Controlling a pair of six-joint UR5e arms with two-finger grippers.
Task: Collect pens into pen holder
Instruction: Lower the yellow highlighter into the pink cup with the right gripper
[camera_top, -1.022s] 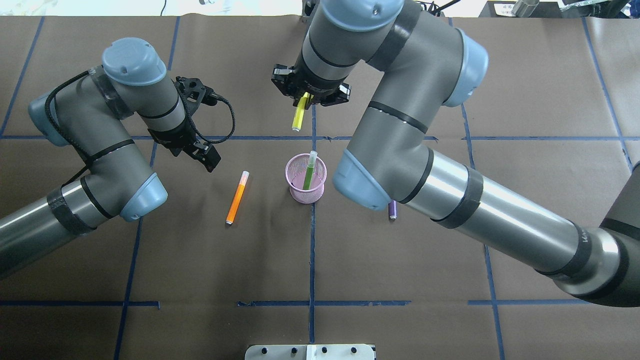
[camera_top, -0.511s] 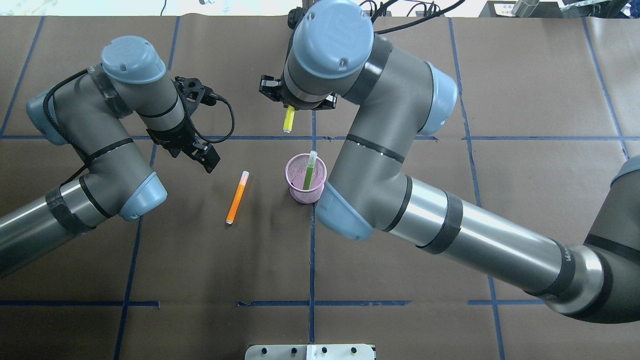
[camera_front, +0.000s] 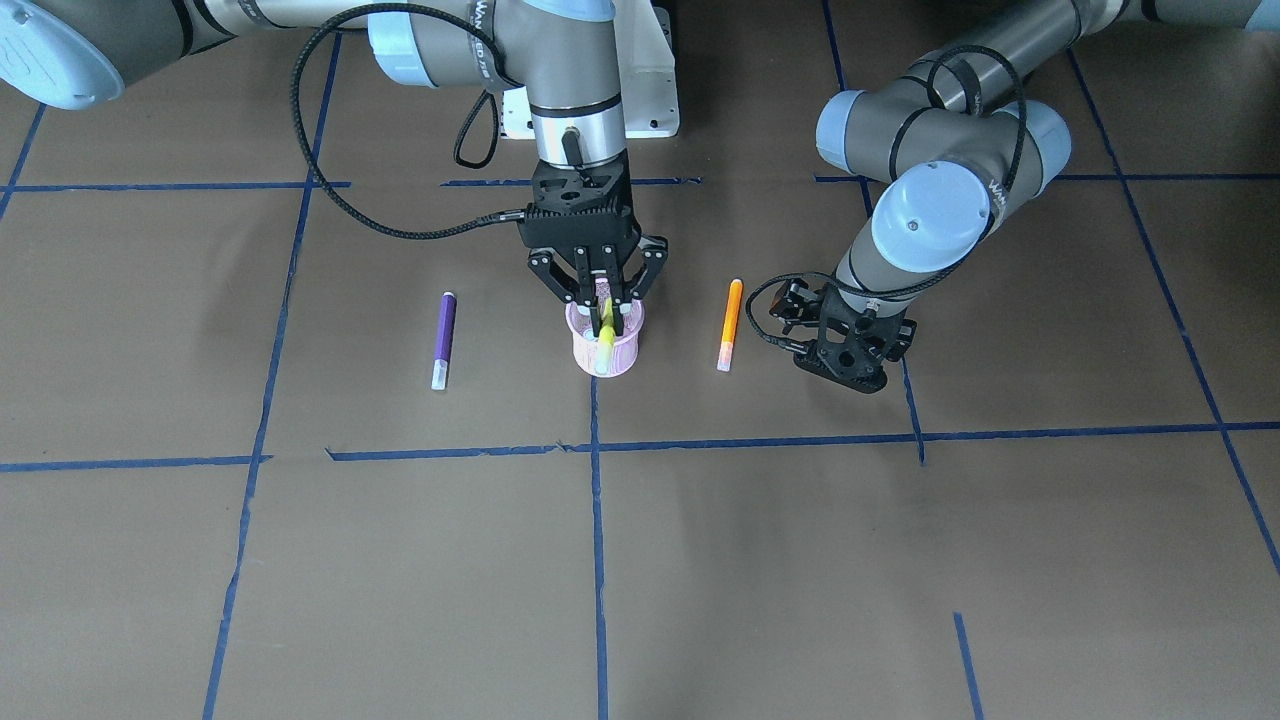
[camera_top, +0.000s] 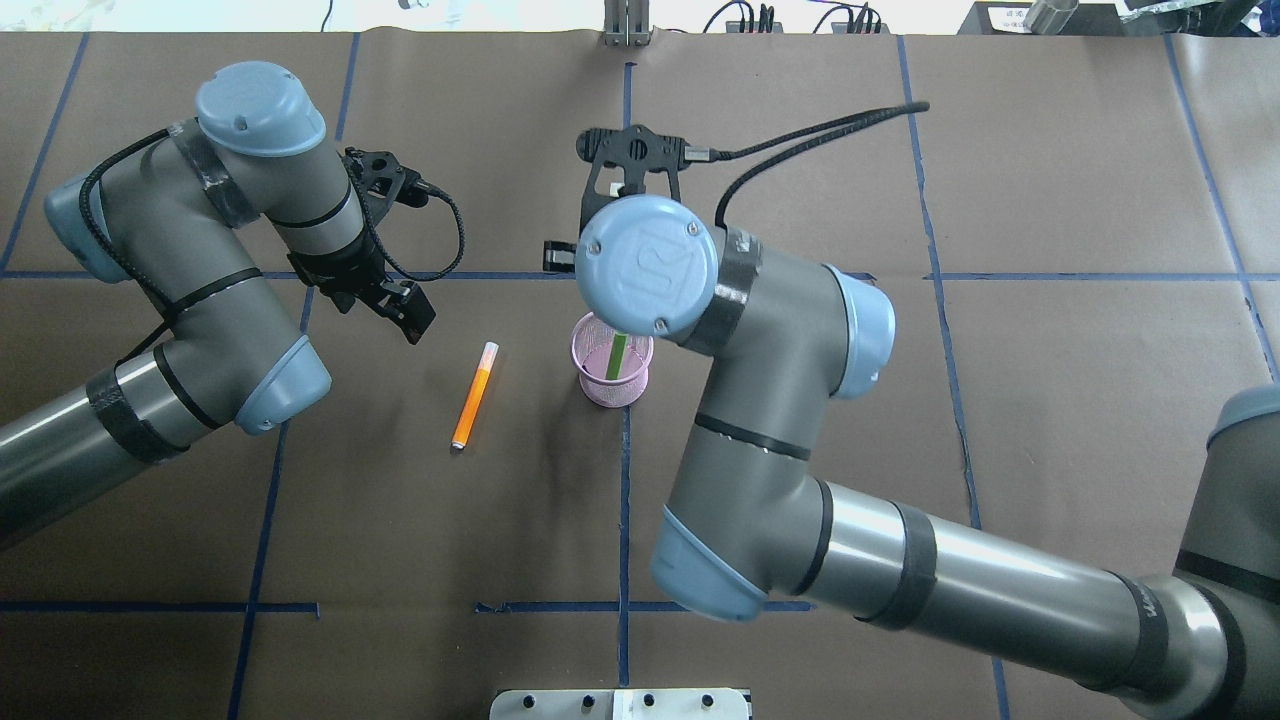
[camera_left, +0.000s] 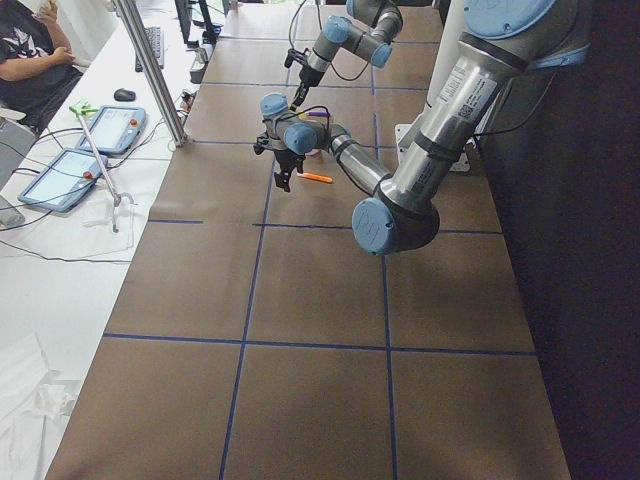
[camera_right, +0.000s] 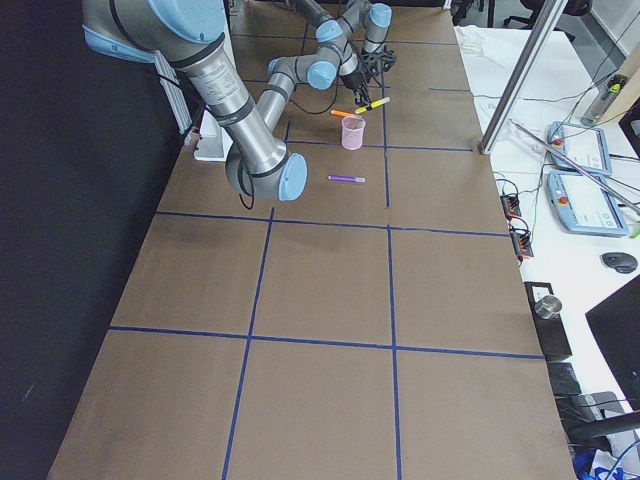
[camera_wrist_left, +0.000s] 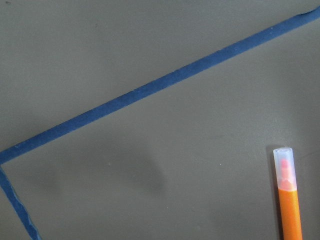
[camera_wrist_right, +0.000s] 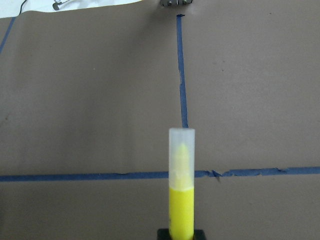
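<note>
The pink mesh pen holder (camera_front: 626, 356) stands at the table's middle with a green pen (camera_top: 617, 352) inside it. My right gripper (camera_front: 603, 303) is shut on a yellow pen (camera_front: 605, 345) and holds it tilted, cap down, just above the holder's rim; the pen also shows in the right wrist view (camera_wrist_right: 181, 195). In the overhead view the right wrist hides this gripper. An orange pen (camera_top: 474, 395) lies flat on the robot's left of the holder (camera_top: 600, 385). A purple pen (camera_front: 443, 340) lies flat on the other side. My left gripper (camera_front: 858, 378) hangs open and empty near the orange pen's cap end (camera_wrist_left: 285, 170).
Brown paper with blue tape lines covers the table. A white base plate (camera_top: 620, 704) sits at the robot's edge. The right arm's black cable (camera_top: 820, 135) trails over the far half. Monitors, pendants and an operator are beyond the table's far side.
My right arm has swung in toward the pen holder, carrying the yellow pen from the far side to just over it. The arm now hides the purple pen from overhead. The left arm barely moved.
</note>
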